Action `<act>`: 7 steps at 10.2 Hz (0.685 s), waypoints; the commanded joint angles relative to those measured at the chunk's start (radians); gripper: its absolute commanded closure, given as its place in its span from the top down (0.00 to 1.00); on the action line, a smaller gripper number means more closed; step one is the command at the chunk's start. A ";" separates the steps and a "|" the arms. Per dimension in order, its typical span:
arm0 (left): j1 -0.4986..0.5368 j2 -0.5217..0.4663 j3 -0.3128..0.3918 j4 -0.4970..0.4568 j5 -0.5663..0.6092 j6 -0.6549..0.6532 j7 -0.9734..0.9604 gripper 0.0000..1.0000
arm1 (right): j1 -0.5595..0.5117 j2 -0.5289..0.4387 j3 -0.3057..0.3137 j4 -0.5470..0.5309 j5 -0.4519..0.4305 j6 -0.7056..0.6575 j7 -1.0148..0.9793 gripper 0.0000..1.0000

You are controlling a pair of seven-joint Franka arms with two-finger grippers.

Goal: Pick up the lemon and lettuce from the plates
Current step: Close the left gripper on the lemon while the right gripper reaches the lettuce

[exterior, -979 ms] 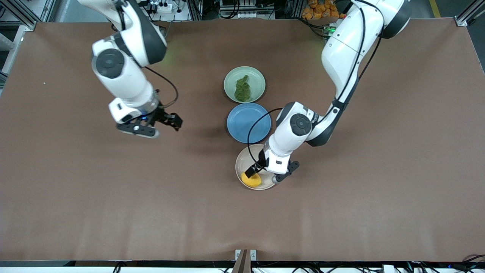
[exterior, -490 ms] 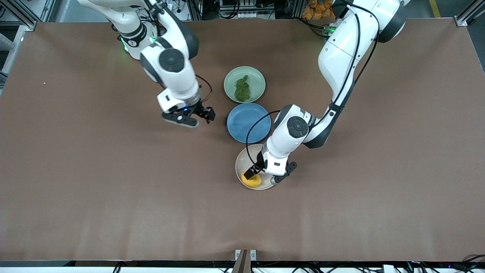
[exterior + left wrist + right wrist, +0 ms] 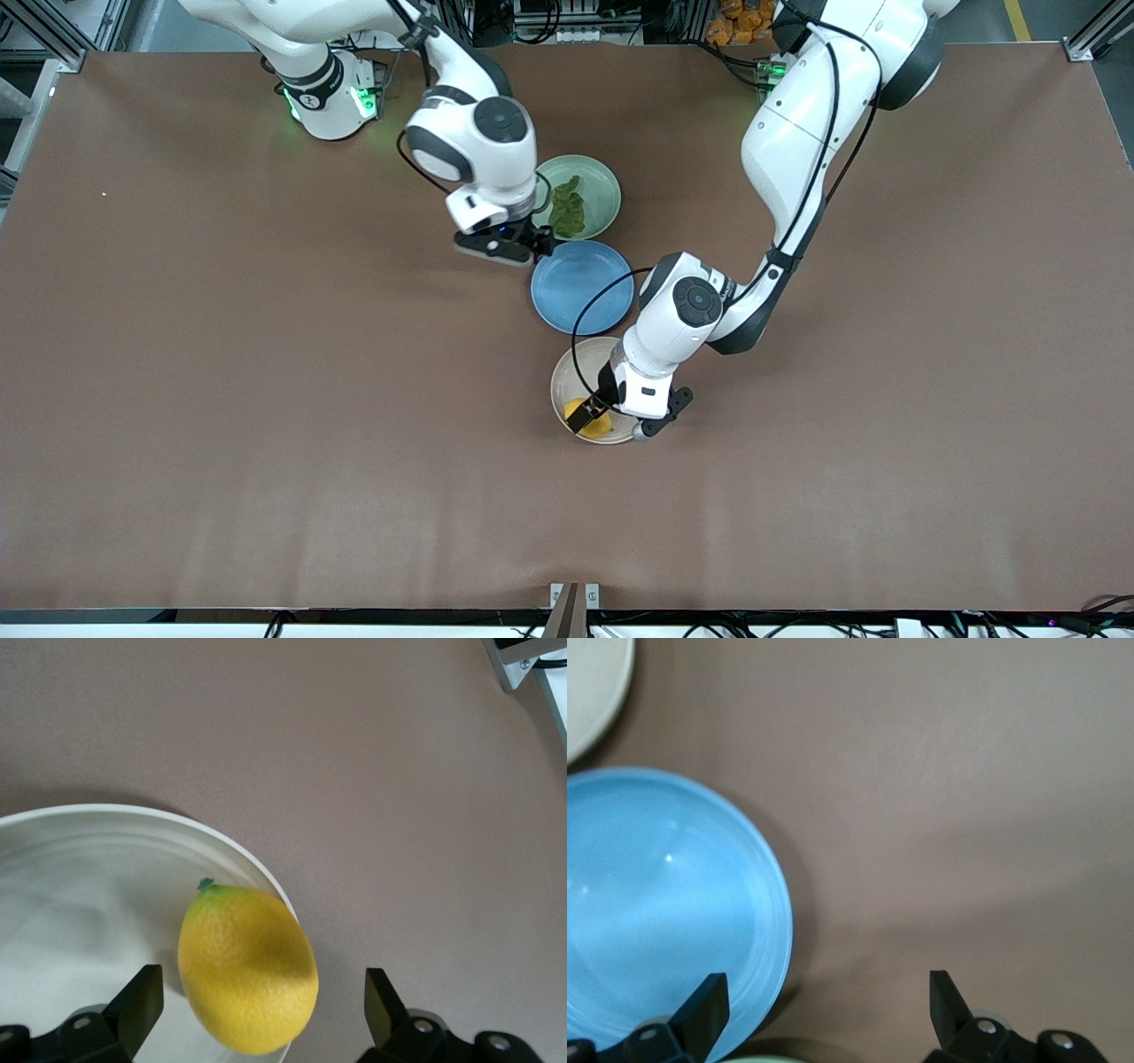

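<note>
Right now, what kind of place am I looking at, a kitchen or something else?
Probably a robotics lab, not a kitchen: two white robot arms work over a bare brown table, metal framing and cables edge it, and the only "food" is a lemon and lettuce on plates.

White arms [image 3: 797,124] with dark grey joints, black cables, black fingers [image 3: 133,1005].

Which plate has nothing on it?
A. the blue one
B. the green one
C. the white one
A: the blue plate is bare, while the lettuce lies on the green plate and the lemon sits on the white plate.
</note>
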 commanded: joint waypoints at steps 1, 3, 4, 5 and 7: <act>-0.027 0.037 0.018 0.039 -0.018 0.023 -0.003 1.00 | 0.054 0.075 0.019 0.034 -0.074 0.006 0.113 1.00; -0.028 0.037 0.026 0.045 -0.018 0.023 -0.001 1.00 | 0.112 0.106 0.021 0.059 -0.077 0.006 0.179 1.00; -0.028 0.035 0.026 0.045 -0.018 0.024 0.000 0.86 | 0.128 0.115 0.025 0.062 -0.077 0.006 0.193 1.00; -0.028 0.037 0.026 0.045 -0.018 0.023 0.003 0.66 | 0.137 0.136 0.040 0.069 -0.080 0.005 0.215 1.00; -0.028 0.037 0.029 0.042 -0.014 0.023 0.005 0.25 | 0.151 0.194 0.066 0.092 -0.152 0.003 0.271 1.00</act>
